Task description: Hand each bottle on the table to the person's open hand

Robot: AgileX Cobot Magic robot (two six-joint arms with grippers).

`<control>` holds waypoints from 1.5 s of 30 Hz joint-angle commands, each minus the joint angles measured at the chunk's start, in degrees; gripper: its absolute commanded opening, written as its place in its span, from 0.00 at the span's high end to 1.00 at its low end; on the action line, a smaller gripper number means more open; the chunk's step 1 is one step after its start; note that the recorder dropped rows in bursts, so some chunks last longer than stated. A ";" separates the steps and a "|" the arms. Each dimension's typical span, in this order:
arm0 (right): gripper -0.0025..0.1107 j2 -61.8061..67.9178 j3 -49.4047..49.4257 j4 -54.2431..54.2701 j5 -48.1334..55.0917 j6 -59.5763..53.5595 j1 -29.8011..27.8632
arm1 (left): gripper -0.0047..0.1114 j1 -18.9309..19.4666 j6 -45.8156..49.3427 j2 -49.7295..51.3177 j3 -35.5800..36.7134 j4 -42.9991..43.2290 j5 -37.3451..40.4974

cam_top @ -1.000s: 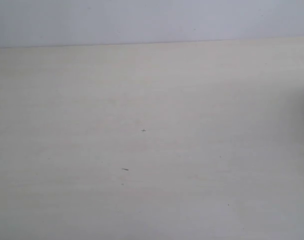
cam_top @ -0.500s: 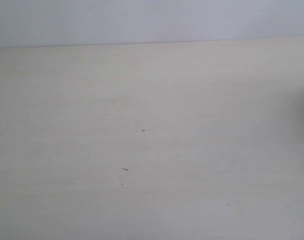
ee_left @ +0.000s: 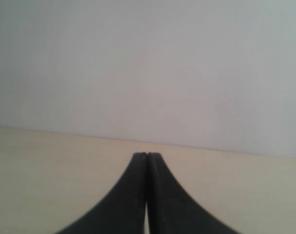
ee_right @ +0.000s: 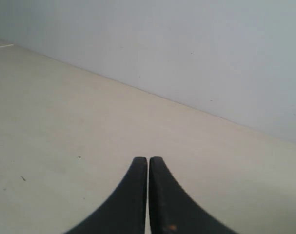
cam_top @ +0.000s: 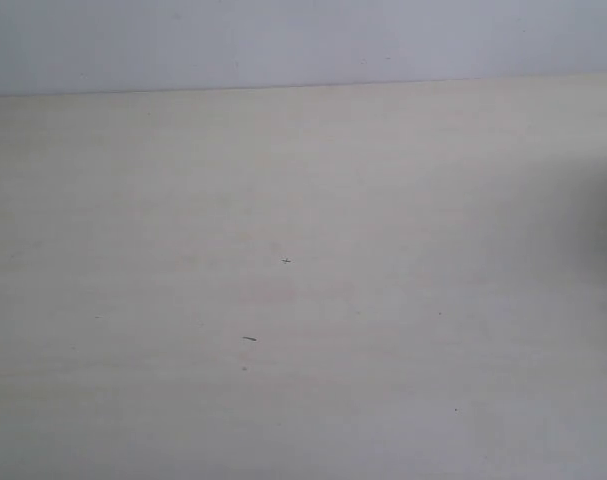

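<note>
Leftmost, the left gripper [ee_left: 147, 155] has its two black fingers [ee_left: 130, 200] pressed together with nothing between them, high over the table [ee_left: 50, 165] and facing the grey wall [ee_left: 148, 63]. Across the middle, the pale table stretches back to that wall, marked only by a few tiny dark specks [cam_top: 286, 261]. Rightward, the right gripper [ee_right: 148, 159] also has its fingers together, empty, above the tabletop.

Matt, smooth pale table [cam_top: 303, 200]; matt black fingers [ee_left: 133, 195]
</note>
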 commanded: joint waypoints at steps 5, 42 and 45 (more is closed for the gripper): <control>0.96 -0.13 0.33 0.00 -0.80 0.04 0.22 | 0.95 0.22 -5.02 -0.22 0.13 -0.26 -5.23; 0.96 -0.13 0.33 0.00 -0.80 0.04 0.22 | 0.95 3.92 14.32 -0.22 0.13 -16.10 1.99; 0.96 -0.13 0.33 0.00 -0.80 0.04 0.22 | 0.95 3.92 14.32 -0.22 0.13 -16.10 1.99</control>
